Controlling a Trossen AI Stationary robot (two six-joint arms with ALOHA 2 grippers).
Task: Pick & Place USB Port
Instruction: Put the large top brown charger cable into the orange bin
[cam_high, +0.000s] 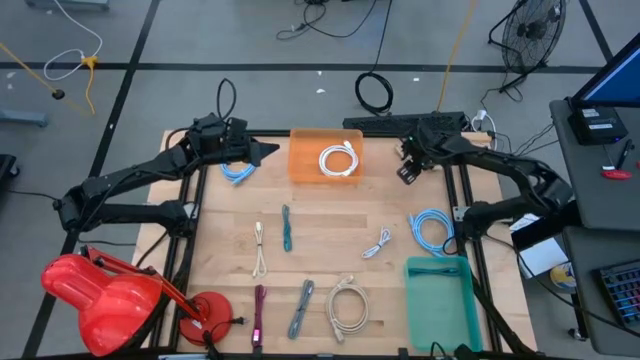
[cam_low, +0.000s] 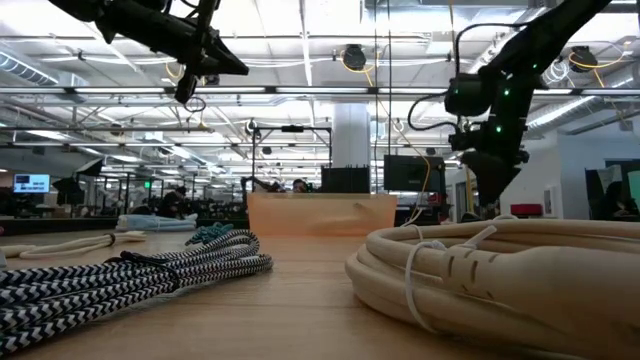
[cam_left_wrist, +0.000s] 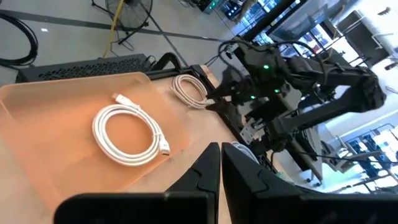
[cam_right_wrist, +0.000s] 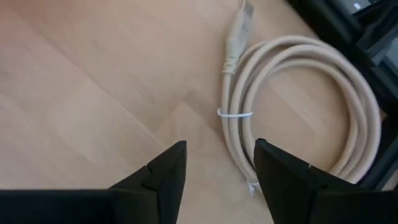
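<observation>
Right gripper (cam_right_wrist: 216, 180): raised over far right corner of bench (cam_high: 320, 255), jaws parted, nothing between them.
Beige cable (cam_right_wrist: 298, 106): coiled, tied with a white band, flat on bench wood just beneath right gripper, not touched.
Left gripper (cam_left_wrist: 221, 180): raised at far left of bench, beside orange tray (cam_high: 305, 165), jaws closed, empty.
White cable (cam_high: 338, 160): coiled inside orange tray.
Blue cable (cam_high: 431, 229): coiled on right side of bench, near green tray (cam_high: 440, 300).
Other cables: several bundles across near half of bench, well apart from both grippers.
</observation>
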